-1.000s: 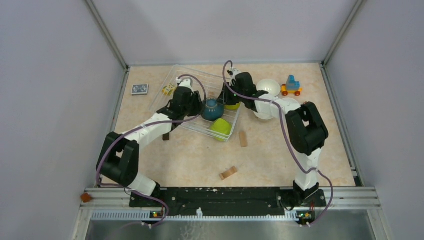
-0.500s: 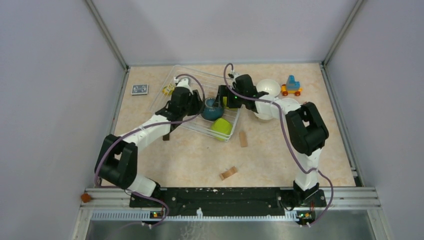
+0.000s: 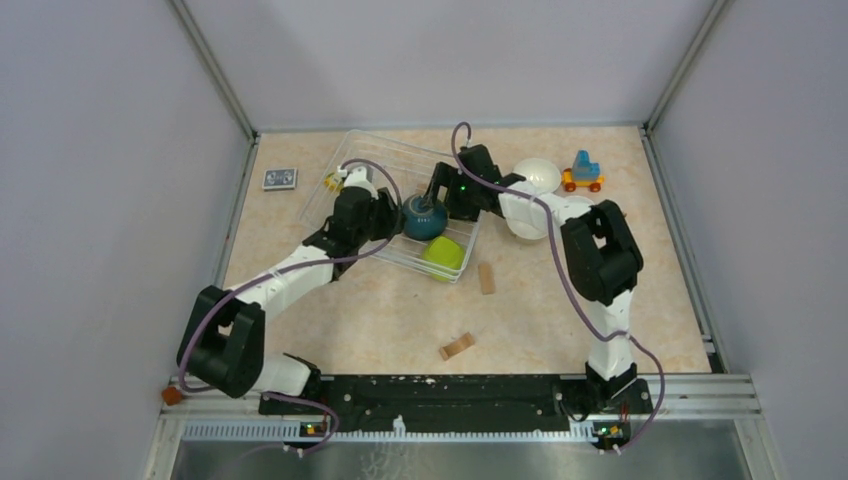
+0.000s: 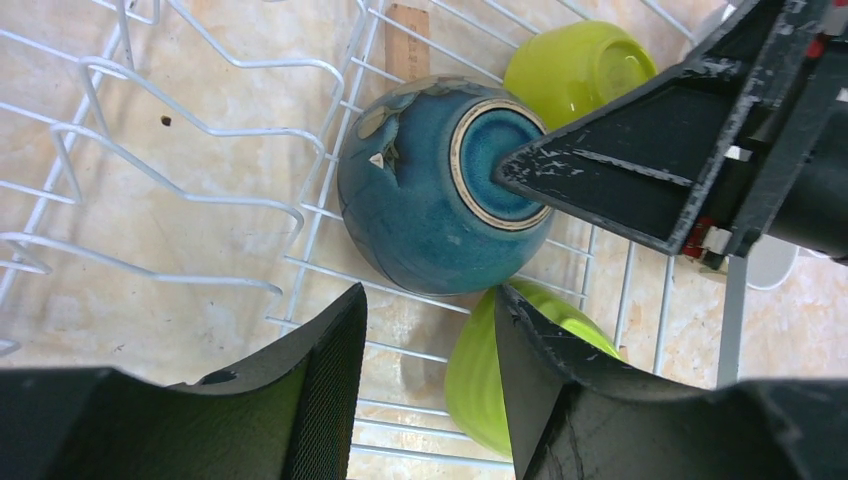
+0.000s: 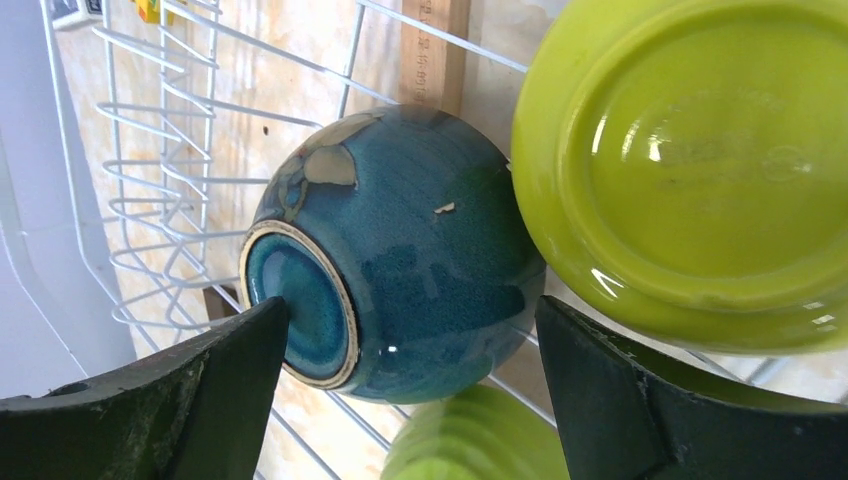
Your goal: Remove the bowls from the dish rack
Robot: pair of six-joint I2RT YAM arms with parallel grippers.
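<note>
The wire dish rack (image 3: 372, 160) lies at the table's back middle. A dark teal bowl (image 3: 424, 221) lies on its side in it, with one lime green bowl (image 3: 442, 255) near it and another (image 5: 690, 170) beside it. My right gripper (image 5: 412, 305) stands open astride the teal bowl (image 5: 400, 250). One of its fingertips (image 4: 515, 170) touches the bowl's foot ring and the other stays clear of the bowl. My left gripper (image 4: 430, 295) is open and empty just short of the teal bowl (image 4: 440, 190). Two white bowls (image 3: 537, 175) (image 3: 520, 222) sit on the table right of the rack.
A toy car (image 3: 582, 172) stands at the back right. Wooden blocks (image 3: 486, 277) (image 3: 457, 346) lie in front of the rack, and a wooden block (image 5: 435, 50) lies under it. A card (image 3: 279, 179) lies left of the rack, and a small yellow toy (image 3: 335, 180) lies just within its left side.
My right gripper has opened wide and turned a little. My left gripper has drawn back a little to the left.
</note>
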